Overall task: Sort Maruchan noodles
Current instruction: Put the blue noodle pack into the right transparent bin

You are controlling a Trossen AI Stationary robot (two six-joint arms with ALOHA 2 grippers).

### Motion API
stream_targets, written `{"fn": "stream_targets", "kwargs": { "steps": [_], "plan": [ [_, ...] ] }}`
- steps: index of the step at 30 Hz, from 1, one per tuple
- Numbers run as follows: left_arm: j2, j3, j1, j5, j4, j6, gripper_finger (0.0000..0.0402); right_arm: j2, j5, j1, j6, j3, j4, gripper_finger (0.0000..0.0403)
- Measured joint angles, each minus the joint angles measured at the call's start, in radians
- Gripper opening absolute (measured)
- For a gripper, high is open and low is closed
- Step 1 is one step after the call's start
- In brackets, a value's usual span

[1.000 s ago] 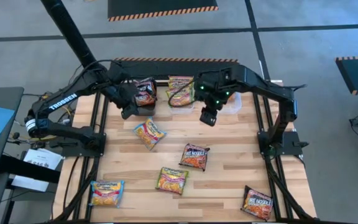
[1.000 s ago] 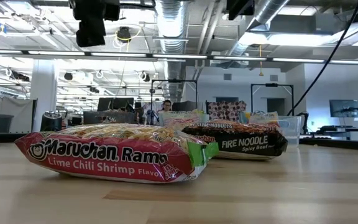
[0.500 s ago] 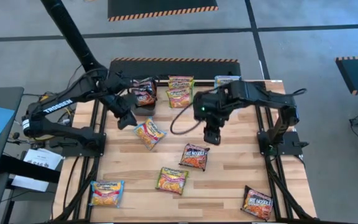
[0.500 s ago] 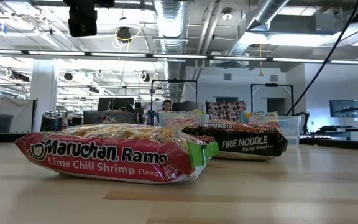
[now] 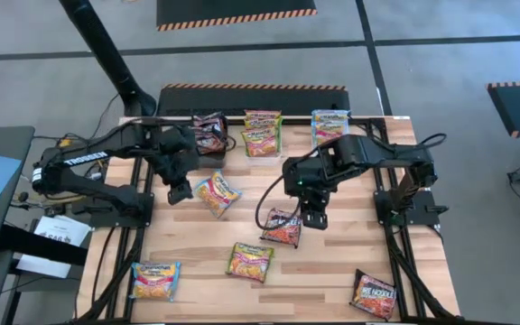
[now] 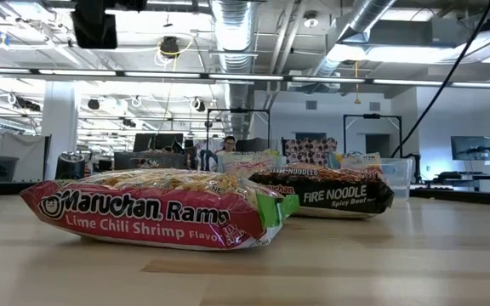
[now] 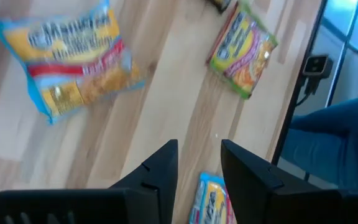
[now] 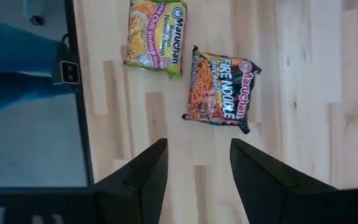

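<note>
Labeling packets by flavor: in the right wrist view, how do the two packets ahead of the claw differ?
The Fire Noodle packet is dark with orange print; the Lime Chili Shrimp packet is yellow, pink and green. The dark one lies closer to the right claw. Both are flat Maruchan packets on the wooden table.

"Maruchan Ramen" on pink packet (image 6: 160,208)
</note>
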Motion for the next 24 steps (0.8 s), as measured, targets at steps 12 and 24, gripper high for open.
{"fn": "stream_targets", "kwargs": {
  "steps": [12,24],
  "plan": [
    [0.0,-0.084,-0.052,-0.293,0.051,0.088,0.0162,0.0,0.04,0.044,0.017,0.0,0.004,0.0199],
    [0.068,-0.117,-0.017,-0.321,0.322,0.507,0.0162,0.001,0.114,0.012,-0.012,0.0,0.03,0.0199]
  ]
}}
